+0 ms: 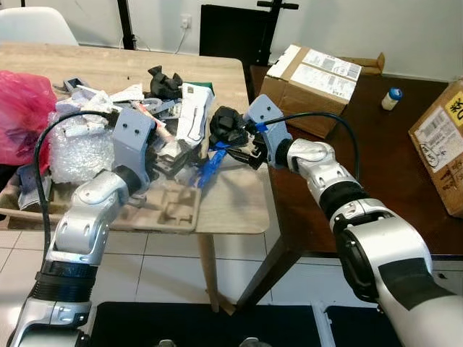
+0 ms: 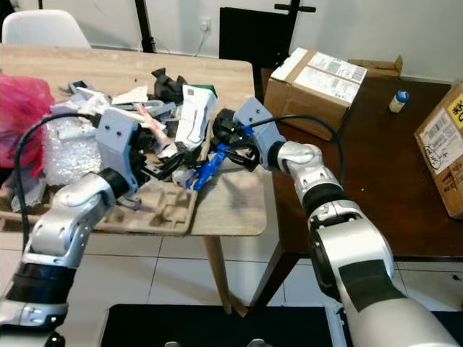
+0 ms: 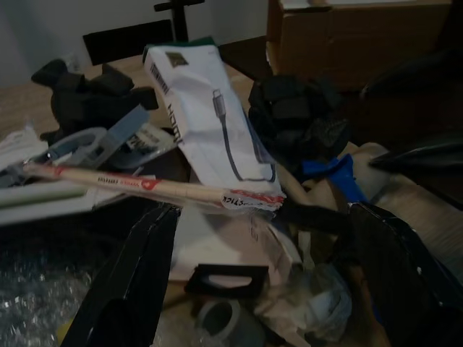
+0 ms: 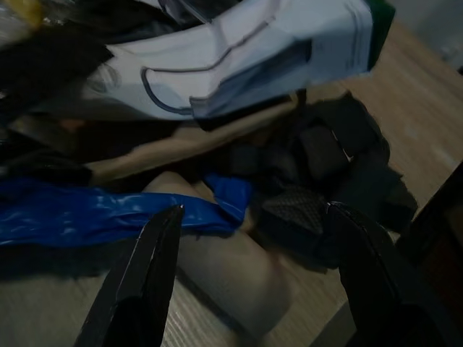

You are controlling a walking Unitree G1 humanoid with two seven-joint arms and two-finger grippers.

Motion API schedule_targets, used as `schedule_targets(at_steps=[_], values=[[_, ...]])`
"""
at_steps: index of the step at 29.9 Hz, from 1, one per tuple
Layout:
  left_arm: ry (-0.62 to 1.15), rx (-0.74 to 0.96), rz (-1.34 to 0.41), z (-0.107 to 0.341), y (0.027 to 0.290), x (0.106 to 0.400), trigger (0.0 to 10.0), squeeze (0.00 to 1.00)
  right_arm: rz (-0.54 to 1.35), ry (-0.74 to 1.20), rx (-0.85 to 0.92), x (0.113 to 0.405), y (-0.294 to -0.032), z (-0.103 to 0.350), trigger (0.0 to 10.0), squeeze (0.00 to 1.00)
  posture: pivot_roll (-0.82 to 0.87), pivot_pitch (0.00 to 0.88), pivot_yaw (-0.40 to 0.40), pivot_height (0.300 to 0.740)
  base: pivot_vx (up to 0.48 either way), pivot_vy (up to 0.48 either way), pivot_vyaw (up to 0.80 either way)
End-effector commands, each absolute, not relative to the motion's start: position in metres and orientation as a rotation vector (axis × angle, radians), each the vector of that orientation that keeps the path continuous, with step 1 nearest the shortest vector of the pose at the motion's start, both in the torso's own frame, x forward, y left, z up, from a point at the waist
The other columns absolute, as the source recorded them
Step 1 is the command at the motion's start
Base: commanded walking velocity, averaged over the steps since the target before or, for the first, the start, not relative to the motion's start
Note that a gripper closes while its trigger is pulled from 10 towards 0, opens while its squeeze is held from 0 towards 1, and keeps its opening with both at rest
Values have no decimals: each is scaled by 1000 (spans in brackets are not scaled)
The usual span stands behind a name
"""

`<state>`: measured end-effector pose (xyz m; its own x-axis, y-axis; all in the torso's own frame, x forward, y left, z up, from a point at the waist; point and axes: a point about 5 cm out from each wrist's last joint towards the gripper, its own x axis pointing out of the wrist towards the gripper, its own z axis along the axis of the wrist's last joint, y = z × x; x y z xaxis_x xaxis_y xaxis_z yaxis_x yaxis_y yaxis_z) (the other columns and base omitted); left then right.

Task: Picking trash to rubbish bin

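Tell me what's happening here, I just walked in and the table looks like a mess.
The robot is clearing a pile of trash off the light wooden table. Both arms reach into the heap. The right gripper is open, its fingers set around a strip of blue plastic beside a black crumpled piece. The left gripper is open too, low over the clutter near a white cable package. Nothing is lifted yet.
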<state>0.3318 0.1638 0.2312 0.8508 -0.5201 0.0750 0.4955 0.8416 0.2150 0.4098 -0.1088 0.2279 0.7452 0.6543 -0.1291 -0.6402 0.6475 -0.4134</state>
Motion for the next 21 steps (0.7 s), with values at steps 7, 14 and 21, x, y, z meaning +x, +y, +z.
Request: schedule_targets(at_steps=[7,14,21], values=[[-124,199,-615,239,159,329,10000,0,755,53,-492,405,-103,202,10000,0,147,217,-41,740,0,0,0],[-119,152,-750,249,143,319,10000,0,744,83,-485,405,-101,196,10000,0,183,220,-47,740,0,0,0],[23,205,-1041,255,122,298,10000,0,778,124,-541,404,-94,192,10000,0,202,217,-47,740,0,0,0]])
